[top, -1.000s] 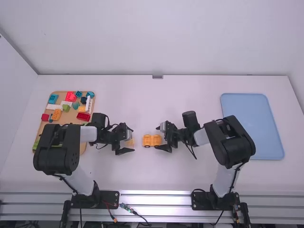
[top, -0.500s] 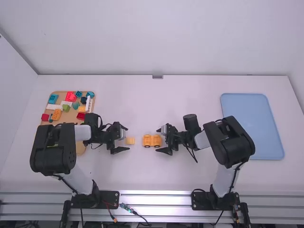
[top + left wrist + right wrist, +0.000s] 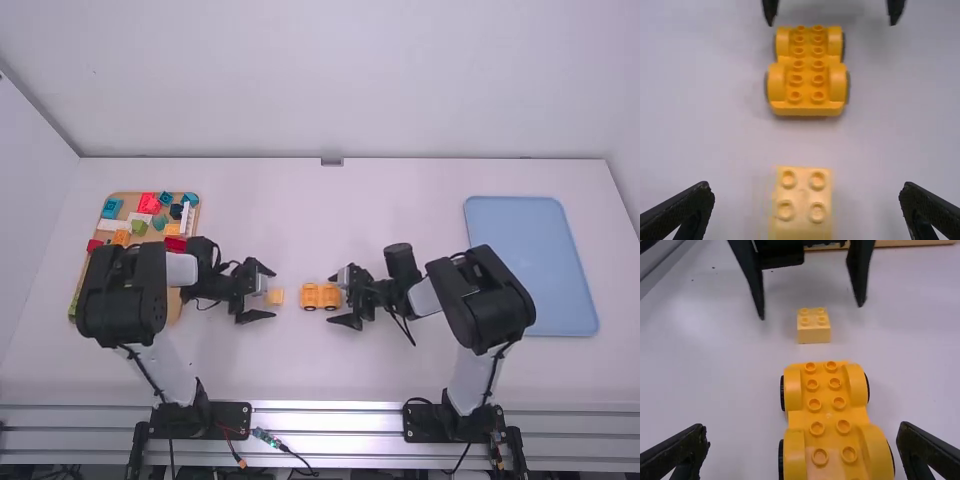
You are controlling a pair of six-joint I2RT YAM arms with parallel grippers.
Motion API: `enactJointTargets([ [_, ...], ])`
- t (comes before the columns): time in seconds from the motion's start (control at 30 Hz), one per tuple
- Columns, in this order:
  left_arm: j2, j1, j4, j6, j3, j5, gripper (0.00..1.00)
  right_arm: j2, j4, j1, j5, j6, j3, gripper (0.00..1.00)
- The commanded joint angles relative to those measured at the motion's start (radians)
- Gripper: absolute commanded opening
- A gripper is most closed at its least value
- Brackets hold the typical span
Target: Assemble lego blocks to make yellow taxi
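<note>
In the high view, left of centre, the left gripper (image 3: 272, 293) has its jaws spread, the small pale-yellow block (image 3: 276, 297) lying studs up between them, touching neither; near the frame's centre, the yellow car base (image 3: 320, 296) sits on its wheels, studs up, apart from the block; the right gripper (image 3: 331, 298) has spread jaws too, around the car base, clear of its sides; coloured blocks (image 3: 149, 204) lie on the tan board (image 3: 174, 302) at left; a blue tray (image 3: 530, 265) lies at right
</note>
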Motion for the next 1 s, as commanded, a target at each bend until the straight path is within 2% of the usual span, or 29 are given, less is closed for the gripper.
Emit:
enactJointTargets([
  [0.0, 0.024, -0.005, 0.055, -0.028, -0.024, 0.064, 0.99, 0.018, 0.001, 0.002, -0.011, 0.003, 0.001, 0.99],
  [0.13, 0.057, -0.005, 0.158, -0.109, -0.040, 0.069, 0.99, 0.018, 0.000, 0.000, -0.007, 0.003, 0.001, 0.99],
  [0.4, 0.059, -0.016, 0.148, -0.109, -0.032, 0.058, 1.00, 0.018, -0.007, 0.001, 0.005, 0.005, 0.010, 0.99],
  [0.6, 0.070, -0.053, 0.126, -0.109, -0.021, 0.024, 0.91, 0.018, -0.006, 0.001, 0.006, 0.011, 0.009, 0.99],
  [0.77, 0.070, -0.056, 0.110, -0.115, -0.012, -0.003, 0.74, 0.018, -0.006, 0.001, 0.006, 0.011, 0.009, 0.99],
  [0.97, 0.070, -0.050, 0.109, -0.116, -0.013, -0.025, 0.67, 0.018, -0.006, 0.000, 0.006, 0.011, 0.009, 0.99],
])
